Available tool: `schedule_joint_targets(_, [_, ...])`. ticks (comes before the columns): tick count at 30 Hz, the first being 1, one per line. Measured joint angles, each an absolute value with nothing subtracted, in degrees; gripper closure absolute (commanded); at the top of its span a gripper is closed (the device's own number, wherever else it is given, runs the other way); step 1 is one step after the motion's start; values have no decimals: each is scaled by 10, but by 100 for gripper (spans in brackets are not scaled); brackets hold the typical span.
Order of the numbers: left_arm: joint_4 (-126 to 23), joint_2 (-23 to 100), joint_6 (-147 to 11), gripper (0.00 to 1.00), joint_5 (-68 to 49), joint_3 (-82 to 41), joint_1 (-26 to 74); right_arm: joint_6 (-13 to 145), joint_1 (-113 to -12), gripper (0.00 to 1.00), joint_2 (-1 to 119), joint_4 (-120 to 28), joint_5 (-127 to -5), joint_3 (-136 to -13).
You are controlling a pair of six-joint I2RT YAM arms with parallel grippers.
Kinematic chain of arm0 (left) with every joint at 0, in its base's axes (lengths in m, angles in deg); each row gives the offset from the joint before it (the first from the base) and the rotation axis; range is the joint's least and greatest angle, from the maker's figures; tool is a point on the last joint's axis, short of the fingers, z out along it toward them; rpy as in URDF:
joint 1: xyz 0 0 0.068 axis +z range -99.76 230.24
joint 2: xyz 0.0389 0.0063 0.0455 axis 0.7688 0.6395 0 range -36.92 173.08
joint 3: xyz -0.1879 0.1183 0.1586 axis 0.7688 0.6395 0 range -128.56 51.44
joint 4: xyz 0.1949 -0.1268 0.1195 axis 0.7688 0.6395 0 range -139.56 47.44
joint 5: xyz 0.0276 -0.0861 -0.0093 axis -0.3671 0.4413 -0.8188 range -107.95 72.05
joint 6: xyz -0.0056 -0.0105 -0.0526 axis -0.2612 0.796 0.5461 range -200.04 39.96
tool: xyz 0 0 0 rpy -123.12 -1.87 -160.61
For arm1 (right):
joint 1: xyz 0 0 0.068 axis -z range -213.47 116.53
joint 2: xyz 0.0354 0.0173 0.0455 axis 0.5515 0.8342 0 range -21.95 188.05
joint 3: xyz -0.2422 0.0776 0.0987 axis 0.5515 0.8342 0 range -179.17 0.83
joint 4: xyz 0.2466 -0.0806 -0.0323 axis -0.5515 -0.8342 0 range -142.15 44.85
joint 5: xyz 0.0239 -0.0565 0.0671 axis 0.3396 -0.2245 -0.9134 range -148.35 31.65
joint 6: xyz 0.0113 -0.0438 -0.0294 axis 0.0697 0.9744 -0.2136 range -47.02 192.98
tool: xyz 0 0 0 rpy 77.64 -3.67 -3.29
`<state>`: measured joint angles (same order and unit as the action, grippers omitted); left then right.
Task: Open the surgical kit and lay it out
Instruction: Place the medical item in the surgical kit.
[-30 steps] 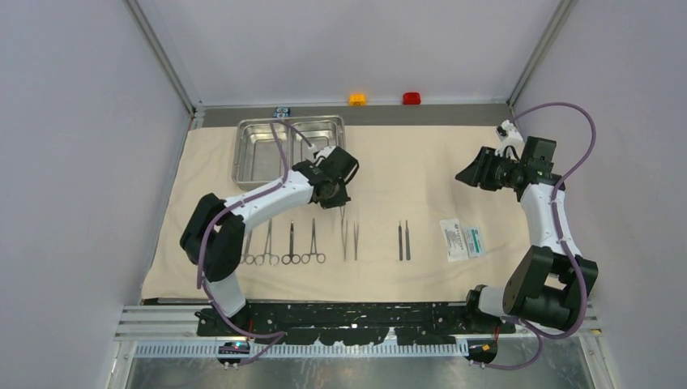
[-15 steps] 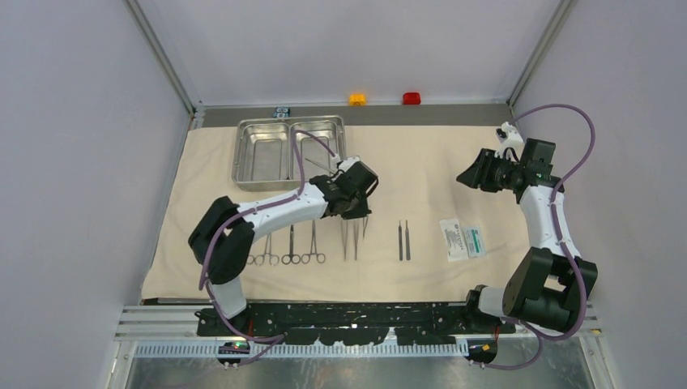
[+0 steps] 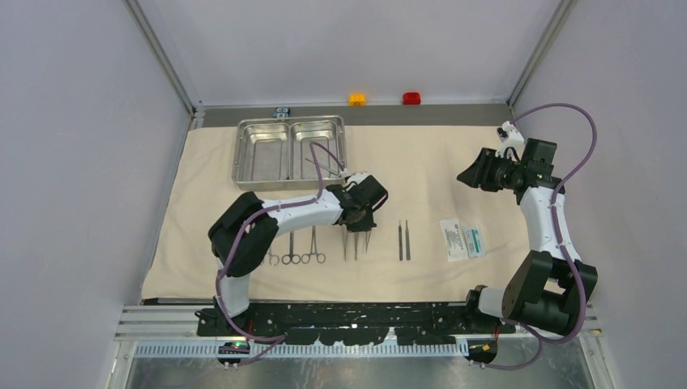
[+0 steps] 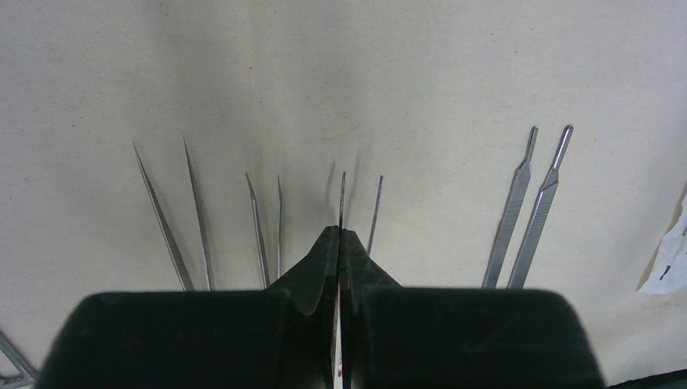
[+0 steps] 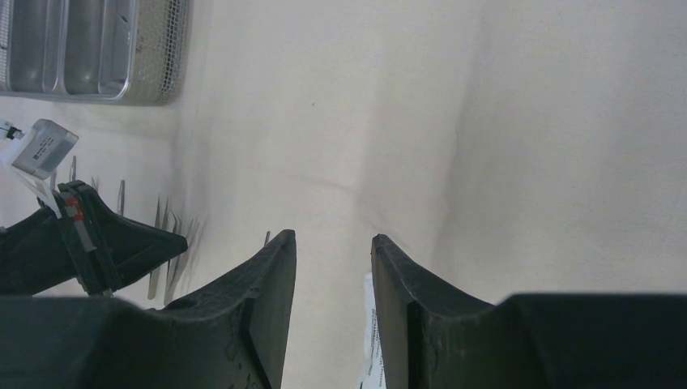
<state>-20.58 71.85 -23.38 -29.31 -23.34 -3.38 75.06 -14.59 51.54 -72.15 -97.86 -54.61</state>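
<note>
Left hand (image 4: 339, 235) has swung toward five o'clock from the tray (image 3: 289, 121), pressed together, seemingly pinching light, stiff, slippery tweezers (image 4: 343, 190) mid-shaft; right hand (image 5: 332, 237) spread, empty.

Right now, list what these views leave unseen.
- Top view: the left arm covers part of the ring-handled forceps.
- Left wrist view: the left gripper hides the pinched tweezers' rear; contact with the cloth is unclear.
- Right wrist view: the right gripper and frame edge cut off the packet; print unreadable.
</note>
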Motion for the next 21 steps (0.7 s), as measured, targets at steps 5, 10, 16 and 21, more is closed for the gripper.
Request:
schedule_joint_targets(5, [-206, 719, -231, 100, -295, -233, -34, 751, -146, 55, 515, -722, -979, -546])
schedule_joint_targets(10, [-206, 719, -230, 100, -304, -233, -36, 750, -146, 55, 515, -722, -979, -546])
schedule_joint_targets(16, [-207, 719, -228, 100, -310, -222, -38, 750, -146, 55, 515, -722, -979, -545])
schedule_joint_targets(21, [-208, 719, -221, 100, -314, -213, -38, 750, -146, 55, 515, -722, -979, -545])
